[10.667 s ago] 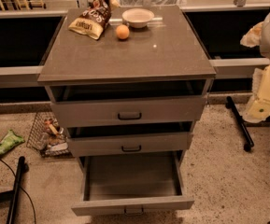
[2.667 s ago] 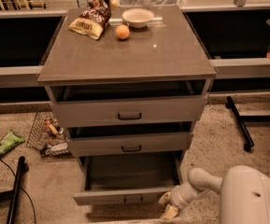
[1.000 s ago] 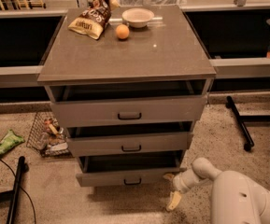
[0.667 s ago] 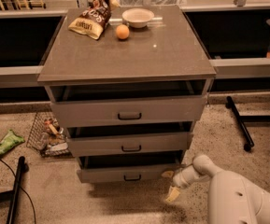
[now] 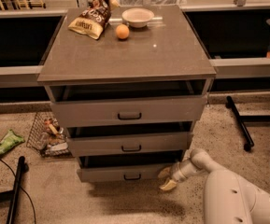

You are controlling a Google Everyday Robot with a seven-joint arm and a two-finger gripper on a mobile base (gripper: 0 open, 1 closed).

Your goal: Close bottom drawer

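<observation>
My tan-tipped gripper (image 5: 166,178) is hovering at the right end of the bottom drawer (image 5: 111,173), whose front is showing flat grey with a dark handle (image 5: 132,177). My arm (image 5: 228,195) is looking off-white. On the grey-brown cabinet top (image 5: 139,55), an orange (image 5: 122,31), a pale bowl (image 5: 138,17) and a brown-and-yellow bag (image 5: 90,20) are sitting.

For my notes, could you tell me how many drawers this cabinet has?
3: top drawer, middle drawer beneath it, bottom drawer lowest, with the gripper at its right end. None seem hidden.
</observation>
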